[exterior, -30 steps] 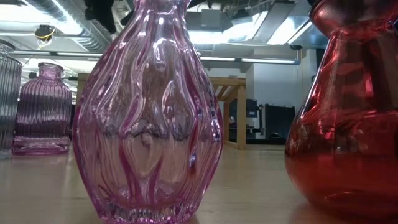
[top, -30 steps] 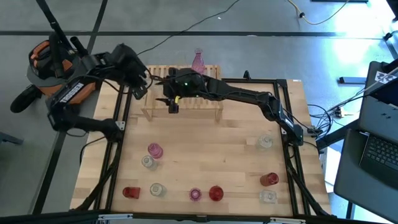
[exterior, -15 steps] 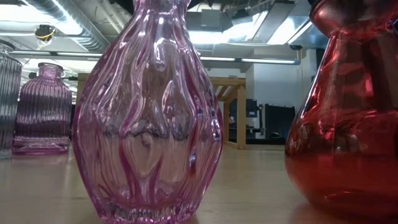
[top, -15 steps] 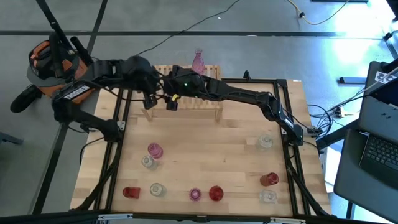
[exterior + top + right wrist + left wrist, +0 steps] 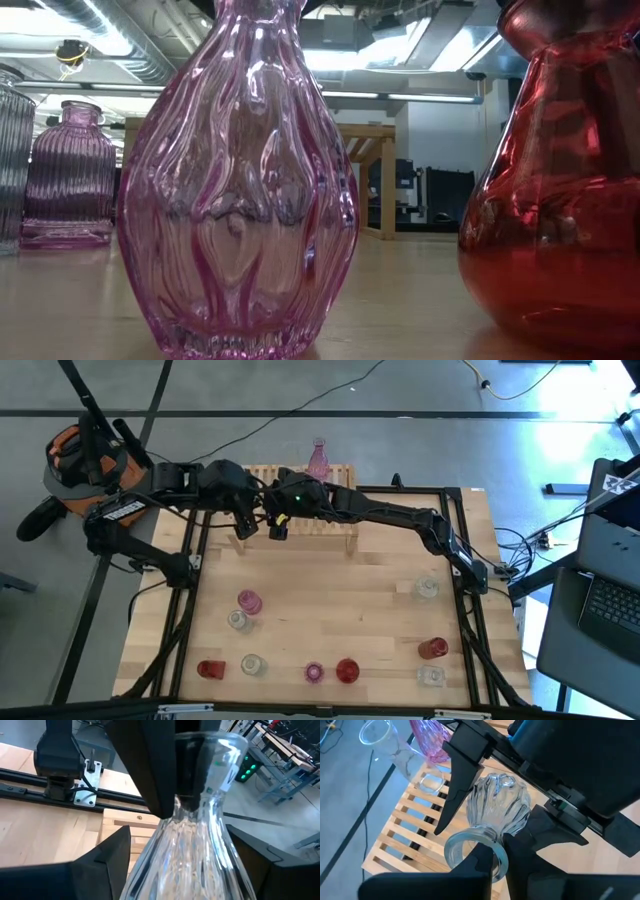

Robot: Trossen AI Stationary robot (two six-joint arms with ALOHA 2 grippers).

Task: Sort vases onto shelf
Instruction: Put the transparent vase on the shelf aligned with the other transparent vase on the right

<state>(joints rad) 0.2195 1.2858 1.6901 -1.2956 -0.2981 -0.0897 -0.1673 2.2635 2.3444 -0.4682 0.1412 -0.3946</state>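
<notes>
Table point(image 5: 330, 600): light wood planks, black frame rails along both sides. On it: slatted wooden shelf point(image 5: 345, 478) at far edge; pink vase point(image 5: 248, 601), clear vase point(image 5: 237, 620) left of centre; red vase point(image 5: 209, 669), clear, pink, red along near edge; three more at right. On shelf: pink vase point(image 5: 318, 460).

Clear vase point(image 5: 496, 815): glossy ribbed glass, smooth rim. Pink vase point(image 5: 240, 190): glossy fluted glass. Red vase point(image 5: 555, 190): glossy tinted glass. Shelf point(image 5: 415, 827): pale matt wood slats. Tabletop point(image 5: 330, 605): light planked wood, satin finish. Left gripper point(image 5: 497, 862) fingers point(image 5: 475, 870): matt black plastic.
</notes>
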